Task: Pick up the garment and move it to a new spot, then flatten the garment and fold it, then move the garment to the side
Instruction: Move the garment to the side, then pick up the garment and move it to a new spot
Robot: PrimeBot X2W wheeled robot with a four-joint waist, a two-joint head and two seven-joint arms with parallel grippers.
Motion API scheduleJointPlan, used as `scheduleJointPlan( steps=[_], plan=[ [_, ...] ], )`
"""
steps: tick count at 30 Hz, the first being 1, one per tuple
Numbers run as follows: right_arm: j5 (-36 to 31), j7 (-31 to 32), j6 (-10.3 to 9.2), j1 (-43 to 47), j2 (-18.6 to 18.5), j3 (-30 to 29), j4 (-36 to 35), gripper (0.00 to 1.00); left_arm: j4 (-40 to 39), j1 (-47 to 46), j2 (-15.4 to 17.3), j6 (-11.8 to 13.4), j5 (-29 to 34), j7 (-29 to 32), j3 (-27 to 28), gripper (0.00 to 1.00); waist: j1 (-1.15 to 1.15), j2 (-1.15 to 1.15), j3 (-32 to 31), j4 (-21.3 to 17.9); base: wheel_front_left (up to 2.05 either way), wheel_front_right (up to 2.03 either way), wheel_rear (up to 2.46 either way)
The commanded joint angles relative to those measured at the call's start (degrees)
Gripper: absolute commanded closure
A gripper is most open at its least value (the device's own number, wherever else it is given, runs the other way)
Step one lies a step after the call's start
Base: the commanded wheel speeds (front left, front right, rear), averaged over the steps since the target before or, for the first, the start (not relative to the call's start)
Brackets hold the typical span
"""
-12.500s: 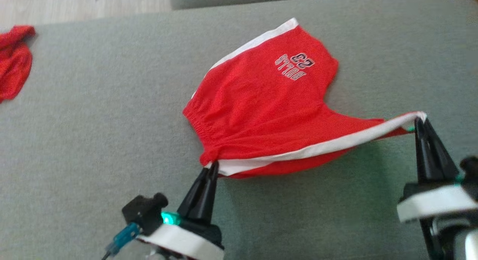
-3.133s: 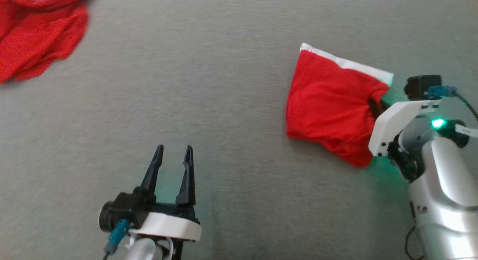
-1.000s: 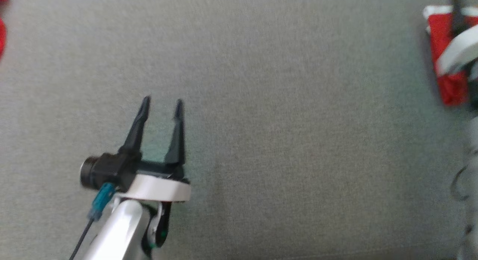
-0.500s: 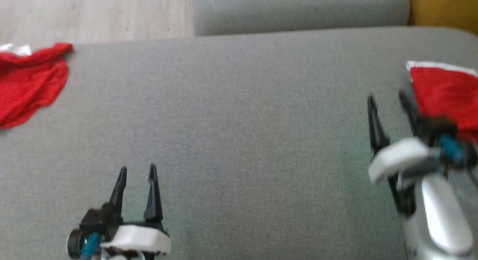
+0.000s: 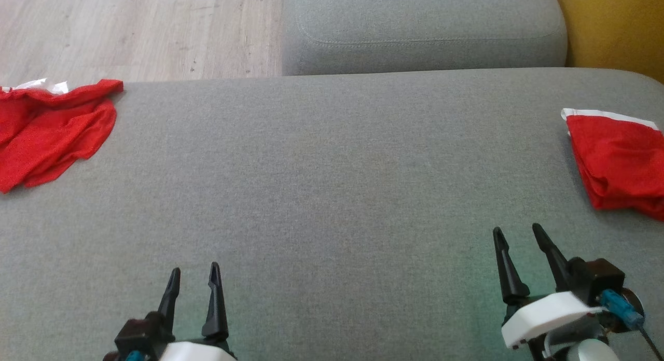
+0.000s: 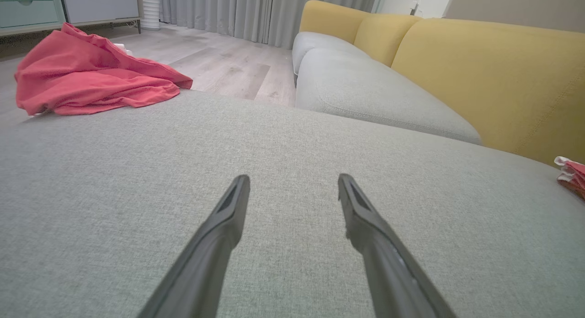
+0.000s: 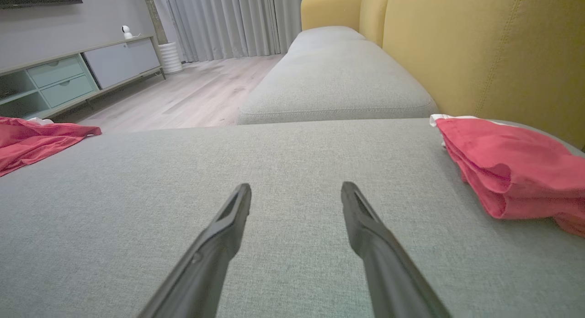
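Since half a second ago the right jaws have come away from the folded red garment (image 5: 617,158). Then their fingers stood right against its near edge; now they sit back from it with bare cushion between. The head camera has also swung, so I do not read the rest of the shift as things moving.

Right jaws: the two dark fingers (image 5: 506,270) stand apart with nothing between them, tips up the head view. The right wrist view confirms it, with grey fabric showing in the gap between the fingers (image 7: 219,235).

Left jaws: the fingers (image 5: 214,299) are likewise spread and empty. In the left wrist view the fingers (image 6: 219,235) point out over plain grey cloth.

The garment lies ahead of the right jaws and off to their right, near them but not touching. It is folded into a compact stack, with a white band along its far edge and the layered edges facing the jaws. It rests on the grey sofa seat (image 5: 332,169), close to the yellow backrest (image 5: 612,29).

A second red garment (image 5: 46,133), crumpled, lies ahead of the left jaws and far off to their left, at the seat's edge.

Ahead of both jaws, past the seat, are another grey cushion (image 5: 415,29) and pale wood floor (image 5: 129,29).
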Motion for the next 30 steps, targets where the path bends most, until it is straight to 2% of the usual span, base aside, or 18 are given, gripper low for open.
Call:
scheduleJointPlan(
  steps=[1, 11, 15, 18, 25, 30],
  plan=[
    [0.13, -0.73, -0.04, -2.09, -0.26, 1.54, -2.56, 0.0, -1.52, -1.84, 0.21, -0.03, -0.28, -0.86, 1.5, 0.0, 0.01, 0.0, 0.04, -0.02, 0.0, 0.0, 0.0],
    [-0.26, -0.53, -0.04, -1.61, -0.25, 1.43, -3.83, 0.0, -1.7, -2.34, 0.42, 0.03, -0.43, -0.56, 1.05, 0.0, 0.01, 0.0, 0.28, 0.69, 0.0, 0.0, 0.0],
    [-0.29, -0.51, -0.04, -1.16, -0.25, 1.27, -4.08, 0.0, -1.68, -2.79, 0.24, 0.03, -0.34, -0.38, 0.59, 0.0, 0.01, 0.0, 0.33, 2.56, 0.0, 0.0, 0.0],
    [-0.29, -0.39, -0.04, -0.66, -0.25, 1.01, -4.54, 0.0, -1.77, -3.07, 0.13, 0.14, -0.27, -0.31, 0.42, 0.0, 0.01, 0.0, 0.19, 5.98, 0.0, 0.0, 0.0],
    [0.28, -0.43, -0.04, -0.15, -0.25, 1.62, -5.26, 0.0, -2.45, -3.17, 1.45, 0.53, 0.0, -0.01, 0.85, 0.0, 0.01, 0.0, -0.35, 19.08, 0.0, 0.0, 0.0],
    [0.82, -0.35, -0.04, -0.69, -0.25, 3.55, -5.09, 0.0, -3.84, -2.44, 2.47, 1.14, -0.08, 0.37, 1.4, 0.0, 0.01, 0.0, -0.76, 26.84, 0.0, 0.0, 0.0]
  ],
)
